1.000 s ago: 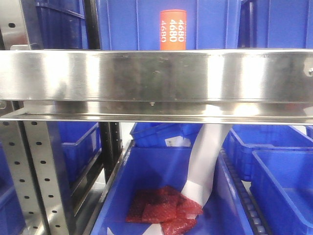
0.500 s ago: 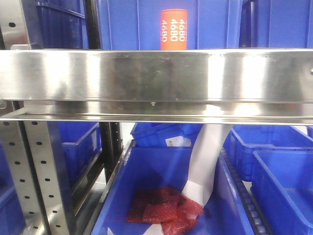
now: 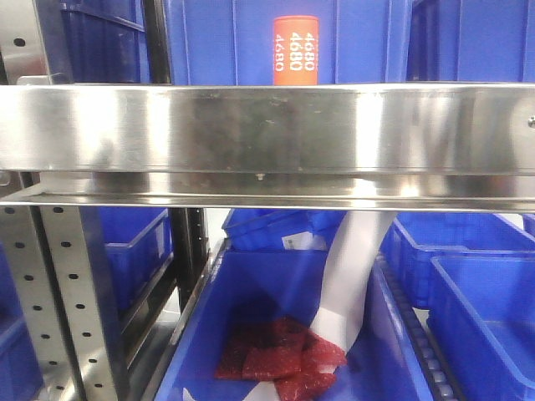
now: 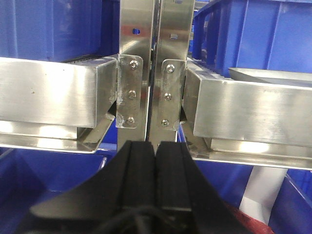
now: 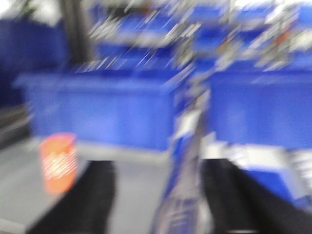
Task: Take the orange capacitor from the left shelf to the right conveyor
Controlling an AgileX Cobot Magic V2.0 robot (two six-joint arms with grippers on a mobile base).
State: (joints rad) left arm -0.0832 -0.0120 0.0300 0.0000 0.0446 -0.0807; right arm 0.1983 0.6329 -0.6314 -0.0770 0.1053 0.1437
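The orange capacitor [image 3: 295, 50] stands upright on the left shelf, behind its wide stainless beam [image 3: 251, 129], with white "4680" print down its side and a blue bin behind it. In the blurred right wrist view the capacitor [image 5: 58, 163] stands on a grey surface, just left of and beyond the left finger. My right gripper [image 5: 158, 165] is open and holds nothing. My left gripper [image 4: 155, 146] is shut with nothing in it, facing the shelf's steel uprights and beams [image 4: 48, 92]. The right conveyor is out of view.
Below the beam, a blue bin [image 3: 251, 309] holds red crinkled packets [image 3: 280, 359], and a white strip [image 3: 351, 267] hangs into it. More blue bins [image 3: 485, 301] stand to the right. Perforated grey uprights [image 3: 71, 292] stand at the left. Large blue bins [image 5: 112, 112] line the shelf behind the capacitor.
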